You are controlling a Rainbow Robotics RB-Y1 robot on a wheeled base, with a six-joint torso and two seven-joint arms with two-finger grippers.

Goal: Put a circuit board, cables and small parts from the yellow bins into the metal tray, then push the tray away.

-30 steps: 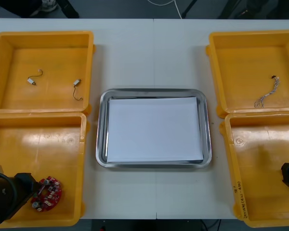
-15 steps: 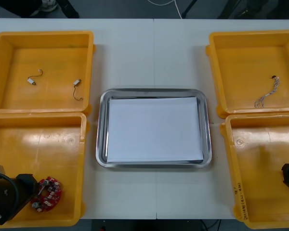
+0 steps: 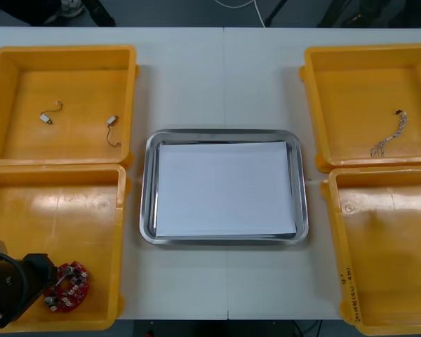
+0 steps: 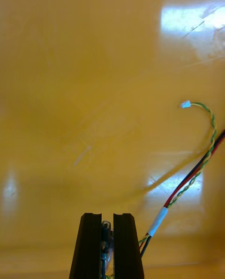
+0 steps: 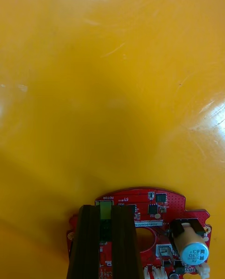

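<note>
In near bins [image 3: 121,232], left fingers [image 5: 89,241] pinching circuit board [image 5: 154,204], right fingers [image 4: 89,246] pinching cable [image 4: 185,187]

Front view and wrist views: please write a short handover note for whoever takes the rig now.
Left hand: shut on the round red circuit board in the near left yellow bin.
Right hand: shut on the red and yellow cable in the near right yellow bin.
Shiny metal tray, white inside: nothing in it yet.
Left: both drops, small metal parts, twisted blue and white cable, push.
</note>
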